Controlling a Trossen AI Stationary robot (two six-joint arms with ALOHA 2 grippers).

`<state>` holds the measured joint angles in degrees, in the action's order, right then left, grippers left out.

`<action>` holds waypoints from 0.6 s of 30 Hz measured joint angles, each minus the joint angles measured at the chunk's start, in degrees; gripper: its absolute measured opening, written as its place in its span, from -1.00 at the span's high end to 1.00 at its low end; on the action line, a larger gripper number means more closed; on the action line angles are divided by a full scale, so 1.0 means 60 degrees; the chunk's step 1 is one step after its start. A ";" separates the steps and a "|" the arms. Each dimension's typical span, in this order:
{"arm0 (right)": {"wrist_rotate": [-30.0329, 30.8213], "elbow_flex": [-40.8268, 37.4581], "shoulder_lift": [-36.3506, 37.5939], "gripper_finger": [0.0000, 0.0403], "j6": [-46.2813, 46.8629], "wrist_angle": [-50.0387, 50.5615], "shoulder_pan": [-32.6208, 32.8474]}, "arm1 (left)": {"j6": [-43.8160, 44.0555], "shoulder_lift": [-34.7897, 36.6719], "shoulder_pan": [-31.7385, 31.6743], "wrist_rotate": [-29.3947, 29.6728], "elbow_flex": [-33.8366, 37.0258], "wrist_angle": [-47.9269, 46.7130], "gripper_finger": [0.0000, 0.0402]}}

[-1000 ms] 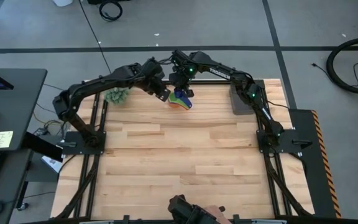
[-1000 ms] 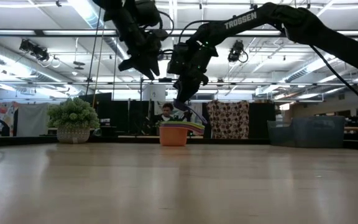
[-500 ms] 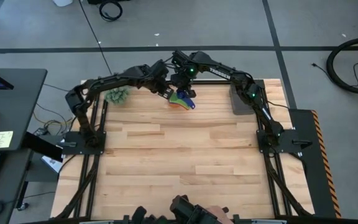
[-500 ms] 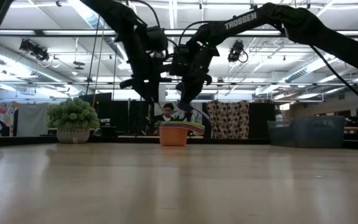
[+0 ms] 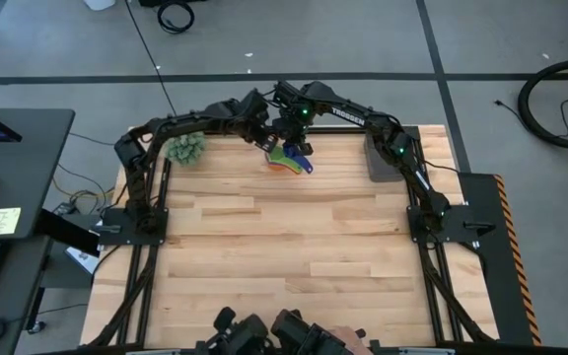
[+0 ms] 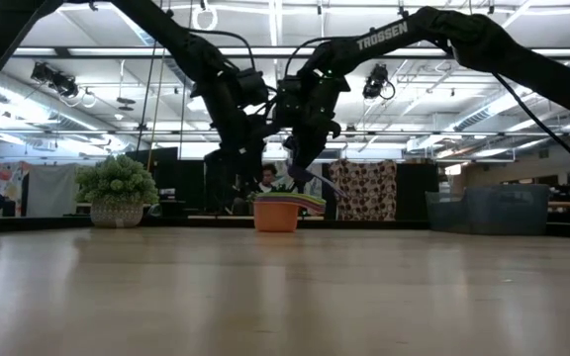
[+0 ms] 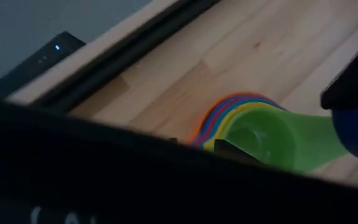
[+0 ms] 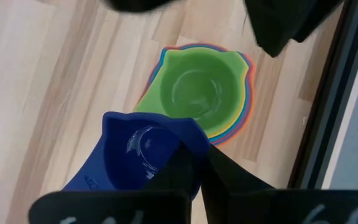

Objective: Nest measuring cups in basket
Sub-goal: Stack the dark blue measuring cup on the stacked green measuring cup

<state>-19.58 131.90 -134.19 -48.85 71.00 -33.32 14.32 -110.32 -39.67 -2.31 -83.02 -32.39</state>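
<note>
Right gripper [image 8: 194,163] clamps dark blue cup [image 8: 143,155] above nested stack [image 8: 199,93], green cup innermost; left gripper's state unclear

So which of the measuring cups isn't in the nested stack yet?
The dark blue cup, held in the right gripper just above the stack. The others sit nested on the table, with the green cup topmost.

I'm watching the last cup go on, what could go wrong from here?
1. The right gripper holds the dark blue cup off to one side of the green cup; released here, it may tip off the stack.
2. The left gripper is close beside it; the arms could bump.
3. The basket sits apart, so the stack still needs moving.
</note>
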 joint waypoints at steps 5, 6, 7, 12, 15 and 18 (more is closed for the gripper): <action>-0.0002 0.0000 0.0000 0.92 0.0005 -0.0022 0.0000 | -0.0486 0.0000 -0.0202 0.0233 0.0007 0.0004 0.46; -0.0002 0.0000 0.0000 0.92 0.0005 -0.0024 0.0000 | -0.0562 0.0000 -0.0235 0.0229 0.0007 0.0009 0.46; -0.0002 0.0000 0.0000 0.92 0.0002 -0.0022 0.0000 | -0.0632 0.0000 -0.0255 0.0172 0.0007 0.0009 0.46; 0.0006 0.0000 -0.0004 0.92 -0.0002 0.0071 -0.0004 | -0.0802 -0.0344 -0.0312 -0.0210 -0.0004 0.0106 0.46; 0.0127 0.0000 -0.0015 0.92 -0.0033 0.0146 -0.0004 | -0.0830 -0.0578 -0.0312 -0.0557 -0.0009 0.0319 0.46; 0.0357 0.0000 -0.0015 0.92 -0.0049 0.0130 -0.0004 | -0.0946 -0.0631 -0.0303 -0.0417 0.0007 0.0539 0.46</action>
<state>-17.44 131.90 -134.28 -49.15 71.78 -33.34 8.65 -114.11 -41.49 -4.81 -82.98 -29.16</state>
